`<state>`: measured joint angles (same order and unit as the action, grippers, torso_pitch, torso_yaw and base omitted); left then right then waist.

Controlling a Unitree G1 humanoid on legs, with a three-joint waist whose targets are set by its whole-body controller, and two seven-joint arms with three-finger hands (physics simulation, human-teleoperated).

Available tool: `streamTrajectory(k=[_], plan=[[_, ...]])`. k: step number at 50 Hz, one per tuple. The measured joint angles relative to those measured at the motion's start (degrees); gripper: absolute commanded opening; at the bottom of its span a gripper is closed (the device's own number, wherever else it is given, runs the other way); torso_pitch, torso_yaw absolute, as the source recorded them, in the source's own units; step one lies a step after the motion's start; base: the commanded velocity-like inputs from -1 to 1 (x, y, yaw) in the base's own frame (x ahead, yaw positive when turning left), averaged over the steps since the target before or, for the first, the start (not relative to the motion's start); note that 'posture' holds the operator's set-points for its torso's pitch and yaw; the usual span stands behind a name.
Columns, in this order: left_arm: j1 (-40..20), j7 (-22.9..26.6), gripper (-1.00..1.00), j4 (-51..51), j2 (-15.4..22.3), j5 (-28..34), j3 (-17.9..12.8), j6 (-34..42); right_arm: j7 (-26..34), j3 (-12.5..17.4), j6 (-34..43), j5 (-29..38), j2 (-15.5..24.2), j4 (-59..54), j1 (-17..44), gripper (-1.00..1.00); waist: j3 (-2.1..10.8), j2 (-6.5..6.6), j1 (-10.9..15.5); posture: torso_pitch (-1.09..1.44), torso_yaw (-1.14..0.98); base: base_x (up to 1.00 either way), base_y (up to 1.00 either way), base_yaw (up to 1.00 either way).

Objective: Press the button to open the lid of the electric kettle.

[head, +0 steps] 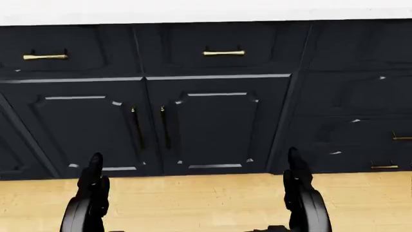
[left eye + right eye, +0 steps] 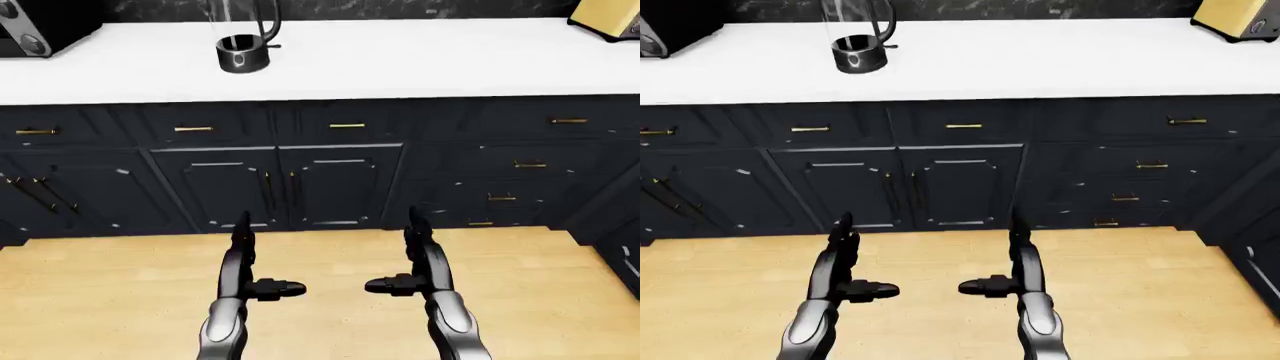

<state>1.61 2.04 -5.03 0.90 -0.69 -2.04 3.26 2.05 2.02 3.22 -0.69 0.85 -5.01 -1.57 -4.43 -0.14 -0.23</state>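
The electric kettle [image 2: 243, 45] stands on the white counter [image 2: 400, 60] at the upper left of the left-eye view; its glass body with a dark base and black handle is cut off by the top edge, so lid and button are hidden. My left hand [image 2: 245, 262] and right hand [image 2: 418, 259] hang low over the wooden floor, well below and short of the counter. Both have fingers straight and thumbs turned inward, holding nothing. The head view shows only the hands' tips [image 1: 95, 179] [image 1: 296, 176] against the cabinet doors.
Dark cabinets [image 2: 280, 187] with brass handles run beneath the counter. A black appliance [image 2: 40, 26] sits at the counter's far left and a yellow toaster-like box [image 2: 612, 16] at the far right. Light wooden floor [image 2: 330, 255] lies between me and the cabinets.
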Motion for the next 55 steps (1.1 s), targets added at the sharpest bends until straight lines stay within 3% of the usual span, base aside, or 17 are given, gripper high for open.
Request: streamTrajectory(k=[1, 3, 5, 8, 14, 23, 34, 39, 45, 55], plan=[[-0.1, 0.1, 1.0, 0.7, 0.3, 0.0, -0.1, -0.6, 0.2, -0.1, 0.4, 0.0, 0.3, 1.6, -0.1, 1.0, 0.51, -0.2, -0.1, 0.0, 0.0, 0.0, 0.0, 0.0], [-1.0, 1.1, 1.0, 3.8, 1.0, -0.5, -0.9, -2.0, 0.8, 0.2, 0.7, 0.0, 0.8, 6.3, 1.0, 1.0, 3.18, -0.14, 0.3, 0.0, 0.0, 0.0, 0.0, 0.0], [-1.2, 2.0, 1.0, 5.3, 0.9, -1.5, -1.6, -1.9, 1.1, 0.7, 0.1, -0.2, 0.7, 7.7, 1.8, 1.0, 2.16, -0.55, 0.5, 0.0, 0.0, 0.0, 0.0, 0.0], [-0.5, 2.9, 1.0, 7.4, 0.9, -3.3, -2.0, 1.3, 1.5, 1.0, 1.0, -0.3, 0.9, 8.2, 1.5, 1.0, 3.19, -0.5, 0.5, 0.0, 0.0, 0.0, 0.0, 0.0], [-1.1, 3.4, 1.0, 11.5, 1.6, -4.0, -2.9, 5.2, 2.0, 2.9, 6.4, -1.6, 1.9, 10.9, 3.9, 1.0, 3.34, -0.14, 0.4, 0.0, 0.0, 0.0, 0.0, 0.0], [-5.4, 3.3, 1.0, 24.4, 5.5, -3.8, -9.7, 14.1, 1.1, 9.0, 14.8, -6.0, 6.5, 17.5, 12.7, 1.0, 4.13, -0.2, 0.5, 0.0, 0.0, 0.0, 0.0, 0.0], [-11.9, 3.5, 1.0, 38.3, 11.2, -4.3, -17.0, 27.6, -0.4, 13.5, 21.7, -11.4, 13.0, 19.8, 20.8, 1.0, 3.44, -0.07, 0.4, 0.0, 0.0, 0.0, 0.0, 0.0], [-14.6, 4.0, 1.0, 40.9, 14.3, -5.9, -19.7, 32.2, -1.2, 14.5, 23.8, -13.4, 15.5, 19.7, 24.1, 1.0, 2.84, 0.1, 0.4, 0.0, 0.0, 0.0, 0.0, 0.0], [-17.5, 3.4, 1.0, 44.5, 18.5, -8.1, -23.8, 37.8, -3.7, 18.1, 27.3, -17.5, 20.5, 20.7, 28.8, 1.0, 2.54, 0.04, 0.5, 0.0, 0.0, 0.0, 0.0, 0.0], [-20.3, 2.6, 1.0, 46.8, 23.0, -11.3, -26.7, 42.4, -4.7, 17.5, 29.2, -20.1, 22.5, 20.4, 30.0, 1.0, 1.91, 0.27, 0.5, 0.0, 0.0, 0.0, 0.0, 0.0]])
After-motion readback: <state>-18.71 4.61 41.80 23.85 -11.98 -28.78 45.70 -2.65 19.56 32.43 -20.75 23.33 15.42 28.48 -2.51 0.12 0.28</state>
